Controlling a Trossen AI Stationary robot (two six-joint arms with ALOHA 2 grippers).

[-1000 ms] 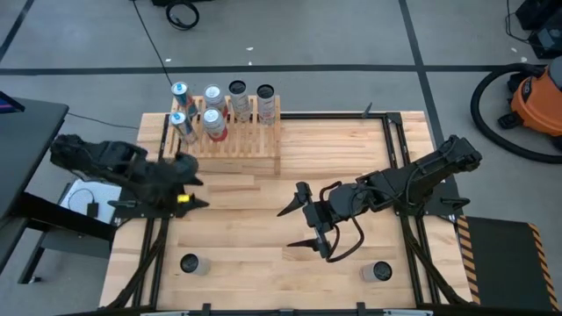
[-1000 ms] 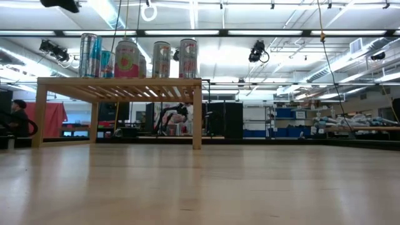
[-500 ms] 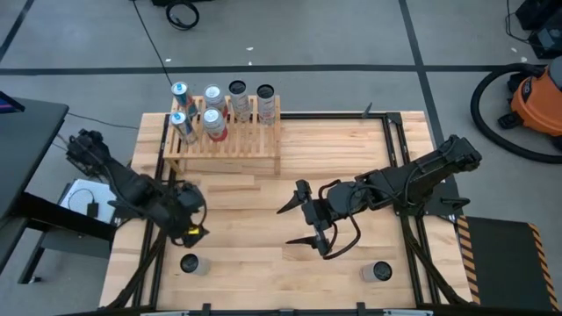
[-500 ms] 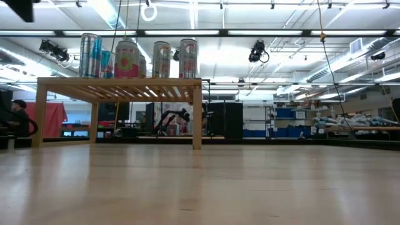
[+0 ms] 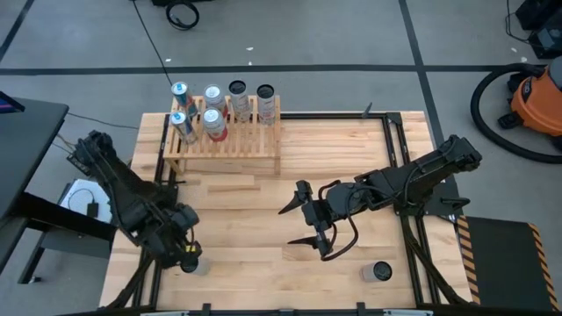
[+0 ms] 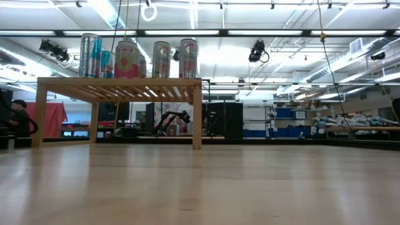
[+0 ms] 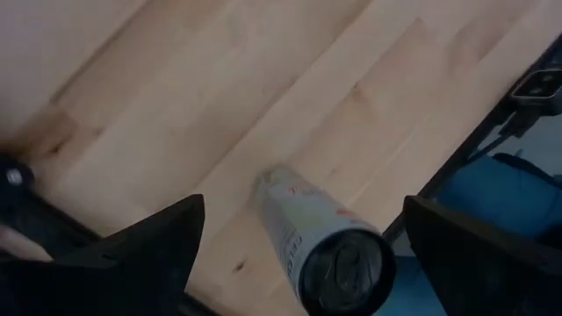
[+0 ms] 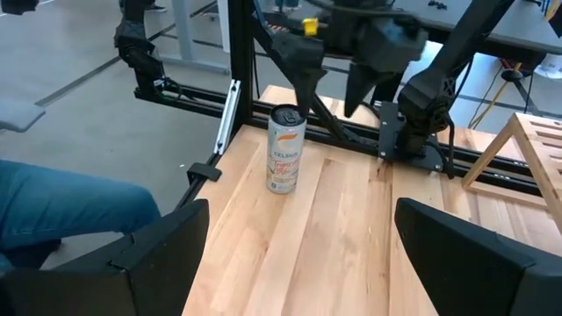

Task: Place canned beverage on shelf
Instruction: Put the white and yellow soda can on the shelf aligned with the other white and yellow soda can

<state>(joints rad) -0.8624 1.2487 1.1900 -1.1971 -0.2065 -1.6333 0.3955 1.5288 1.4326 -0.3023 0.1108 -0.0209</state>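
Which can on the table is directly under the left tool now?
The can at the near-left corner; the left tool hangs above it. The other loose can stands near-right.

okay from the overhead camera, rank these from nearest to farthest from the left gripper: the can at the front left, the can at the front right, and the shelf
From the left gripper:
1. Front-left can, directly under it at the table's near left edge.
2. Shelf, at the far left of the table.
3. Front-right can, across the table near the right edge.
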